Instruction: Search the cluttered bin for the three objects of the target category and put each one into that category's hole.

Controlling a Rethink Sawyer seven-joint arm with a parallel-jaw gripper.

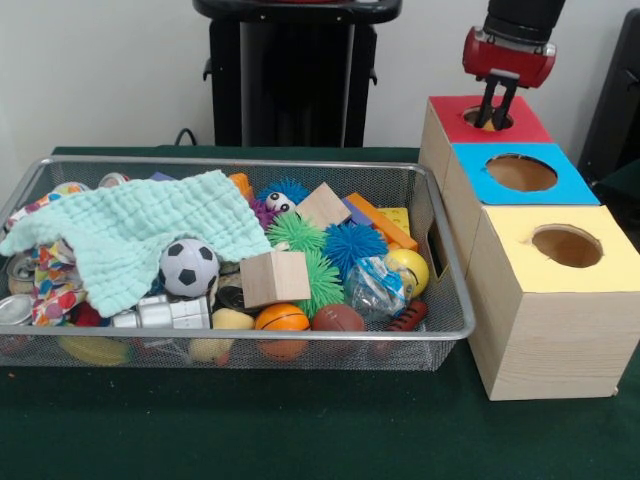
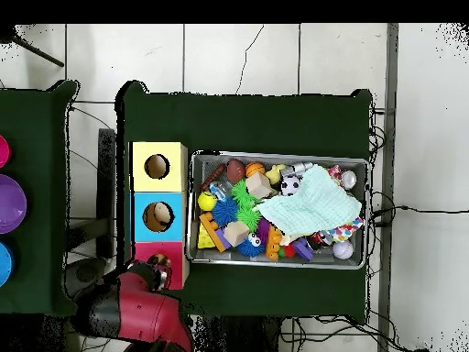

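Note:
My gripper [image 1: 497, 108] hangs over the round hole of the red-topped box [image 1: 520, 125], its two dark fingers pointing down and closed at the tips. A small orange-tan thing [image 1: 488, 124] shows in that hole held between the fingertips. In the overhead view the gripper [image 2: 159, 265] covers the red-topped box [image 2: 176, 252]. The wire bin [image 1: 440, 240] holds mixed clutter: two wooden blocks [image 1: 274, 277] [image 1: 322, 205], a soccer ball [image 1: 188, 266], green [image 1: 296, 232] and blue [image 1: 354, 243] spiky balls, a small basketball [image 1: 281, 318], a brown football [image 1: 338, 318] and a yellow ball [image 1: 410, 266].
A mint cloth [image 1: 130, 230] covers the bin's left half. A blue-topped box [image 1: 560, 185] and a yellow-topped box [image 1: 600, 270] stand in a row with the red one, right of the bin. Coloured bowls [image 2: 9, 203] sit on a separate table in the overhead view.

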